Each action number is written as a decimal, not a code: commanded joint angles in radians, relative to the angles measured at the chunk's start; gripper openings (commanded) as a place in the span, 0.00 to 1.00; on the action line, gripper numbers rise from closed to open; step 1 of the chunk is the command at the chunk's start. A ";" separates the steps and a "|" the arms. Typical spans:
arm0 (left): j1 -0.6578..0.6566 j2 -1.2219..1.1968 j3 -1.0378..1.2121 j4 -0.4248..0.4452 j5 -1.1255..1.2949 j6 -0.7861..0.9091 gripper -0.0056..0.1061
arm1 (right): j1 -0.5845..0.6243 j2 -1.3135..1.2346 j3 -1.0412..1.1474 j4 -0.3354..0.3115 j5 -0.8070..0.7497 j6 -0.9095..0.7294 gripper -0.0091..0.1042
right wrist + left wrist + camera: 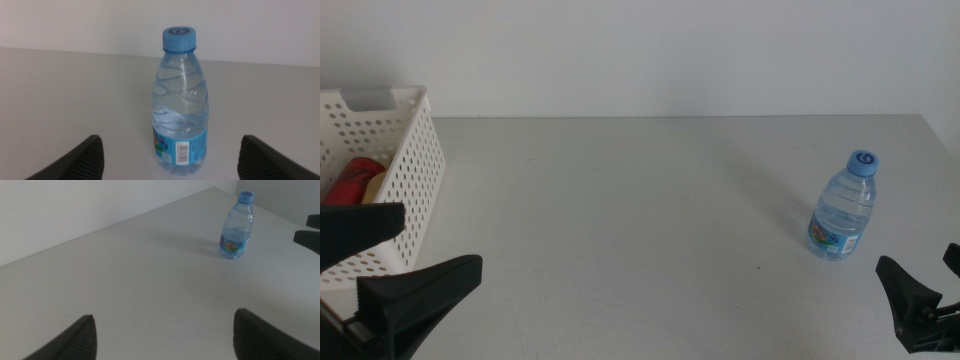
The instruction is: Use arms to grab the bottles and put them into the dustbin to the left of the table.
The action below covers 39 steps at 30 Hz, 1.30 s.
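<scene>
Clear thin plastic makes the water bottle [178, 102] light and easily dented, and its smooth rounded wall looks slippery, so you want to close on the labelled lower body rather than the blue cap. It stands upright on the bench [640, 220] straight ahead of the right gripper [170, 165], whose jaws are spread wide and empty with the bottle centred just beyond them. Your left gripper [162, 335] waits with jaws parted too, well apart from the bottle and beside the dustbin [415, 190], where a red can [355, 178] already lies.

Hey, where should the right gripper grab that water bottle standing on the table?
Grip the water bottle around its clear mid-body, above the label. It stands upright, so the open right gripper, already facing it, could come in level from the near side, one jaw on each side.
</scene>
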 commanded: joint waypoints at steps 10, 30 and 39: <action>-0.007 0.003 -0.026 -0.011 -0.079 -0.011 0.89 | 0.004 0.215 -0.075 -0.010 -0.390 -0.060 0.91; -0.007 0.003 -0.026 -0.011 -0.079 -0.011 0.89 | 0.004 0.672 -0.414 0.014 -0.390 -0.064 0.91; -0.007 0.003 -0.026 -0.011 -0.079 -0.011 0.89 | 0.004 0.772 -0.528 0.030 -0.381 -0.063 0.84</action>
